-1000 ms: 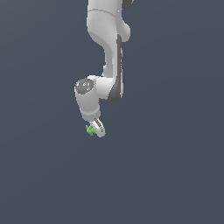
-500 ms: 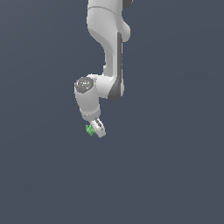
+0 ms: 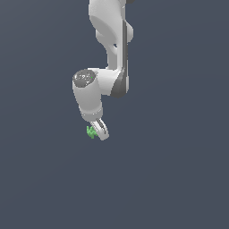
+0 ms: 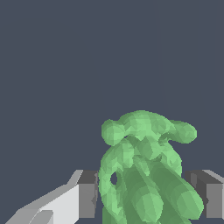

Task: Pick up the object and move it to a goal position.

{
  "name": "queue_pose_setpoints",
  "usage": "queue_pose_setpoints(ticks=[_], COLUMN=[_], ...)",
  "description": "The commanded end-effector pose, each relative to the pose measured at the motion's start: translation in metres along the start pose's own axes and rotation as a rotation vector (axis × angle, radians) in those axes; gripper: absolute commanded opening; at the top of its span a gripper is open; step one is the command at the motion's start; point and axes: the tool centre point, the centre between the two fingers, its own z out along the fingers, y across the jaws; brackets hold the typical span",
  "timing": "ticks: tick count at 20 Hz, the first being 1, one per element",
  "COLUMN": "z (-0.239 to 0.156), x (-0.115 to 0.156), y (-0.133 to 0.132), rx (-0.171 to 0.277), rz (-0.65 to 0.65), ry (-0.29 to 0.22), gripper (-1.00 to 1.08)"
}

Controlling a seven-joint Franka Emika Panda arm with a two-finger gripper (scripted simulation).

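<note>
The object (image 3: 91, 132) is a small bright green, jagged lump held at the tips of my white gripper (image 3: 97, 133) in the exterior view, a little left of the view's middle. The arm comes down from the top of that view. In the wrist view the green lump (image 4: 144, 170) fills the space between my two fingers (image 4: 85, 194), which press on it from both sides. My gripper (image 4: 146, 199) is shut on it. No goal marker shows in either view.
A plain dark grey surface (image 3: 179, 179) fills both views, with no other objects or edges in sight.
The gripper and the green lump stay at nearly the same place in the exterior view; the arm just above them shifts up the view. The grip is unchanged.
</note>
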Motion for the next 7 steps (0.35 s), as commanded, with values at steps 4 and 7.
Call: queue_pose_setpoints(ticks=[4,7], z=[-0.016,-0.0178], x=[0.003,0.0036], y=[-0.0083,-0.0096], rx=[-0.001,-0.001], rz=[0.0,0.0], ry=[-0.001,-0.001], gripper=[-1.0,-1.0])
